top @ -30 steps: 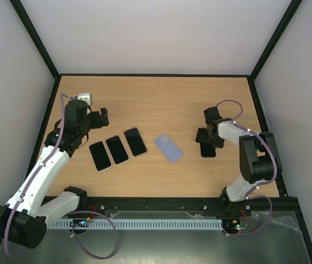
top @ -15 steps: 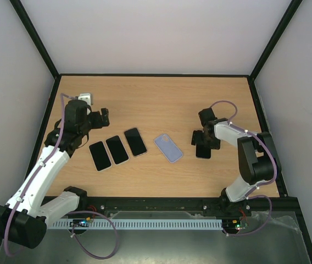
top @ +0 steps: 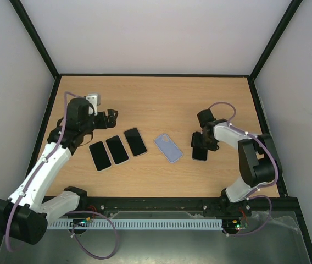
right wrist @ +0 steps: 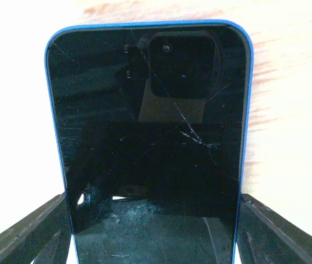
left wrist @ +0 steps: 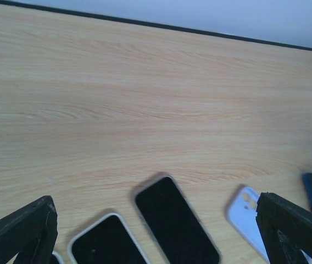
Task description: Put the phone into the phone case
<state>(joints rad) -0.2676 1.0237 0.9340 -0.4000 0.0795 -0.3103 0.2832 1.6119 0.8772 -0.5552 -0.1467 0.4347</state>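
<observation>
A blue-edged phone (top: 200, 150) with a black, scratched screen (right wrist: 150, 126) lies on the table right of centre. My right gripper (top: 202, 141) (right wrist: 151, 198) straddles its middle, with a finger pressed against each long side. The pale blue phone case (top: 168, 148) lies flat just left of the phone, apart from it, and its corner (left wrist: 245, 213) shows in the left wrist view. My left gripper (top: 111, 116) (left wrist: 155, 202) hovers wide open above the table's left side with nothing between its fingers.
Three black-screened phones (top: 99, 155), (top: 117, 149), (top: 135, 141) lie in a row left of the case; two show in the left wrist view (left wrist: 175, 220), (left wrist: 109, 245). Black frame rails border the wooden table (top: 161, 99).
My right gripper has slid the phone left, toward the case, and its fingers have narrowed onto it. The left gripper has shifted a little to the right.
</observation>
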